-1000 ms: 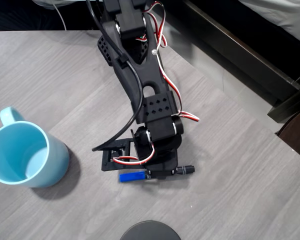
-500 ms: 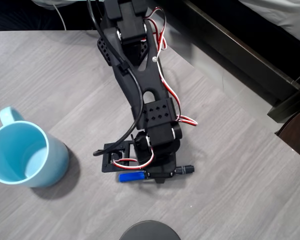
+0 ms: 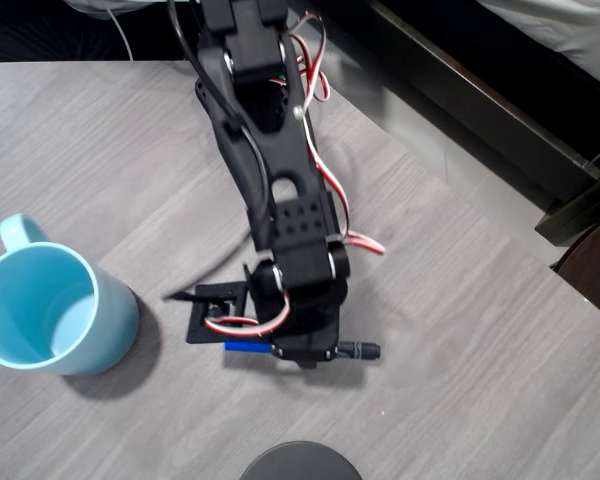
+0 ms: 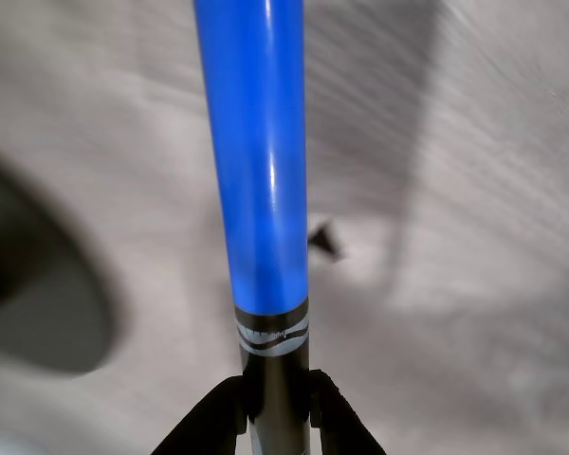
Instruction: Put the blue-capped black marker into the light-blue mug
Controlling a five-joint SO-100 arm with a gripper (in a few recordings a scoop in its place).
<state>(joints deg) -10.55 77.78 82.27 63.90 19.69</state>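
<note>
We hold the blue-capped black marker [image 4: 256, 161] pinched in the gripper [image 4: 275, 403].

In the wrist view our two black fingers [image 4: 213, 422] close on the dark barrel just below the blue cap; we read no writing on it, only pale rings. In the overhead view the marker [image 3: 248, 347] lies level under the wrist, well right of the light-blue mug [image 3: 50, 310], which stands upright on the grey table [image 3: 480, 330].

soft, even room light falls on the grey counter [image 3: 460, 330] in the overhead view, which is sharp. the light-blue mug [image 3: 55, 310] throws a soft shadow toward the jaws. in the wrist view the counter past the jaws is blurred, and a glare streak runs down the marker's blue cap [image 4: 256, 161].
</note>
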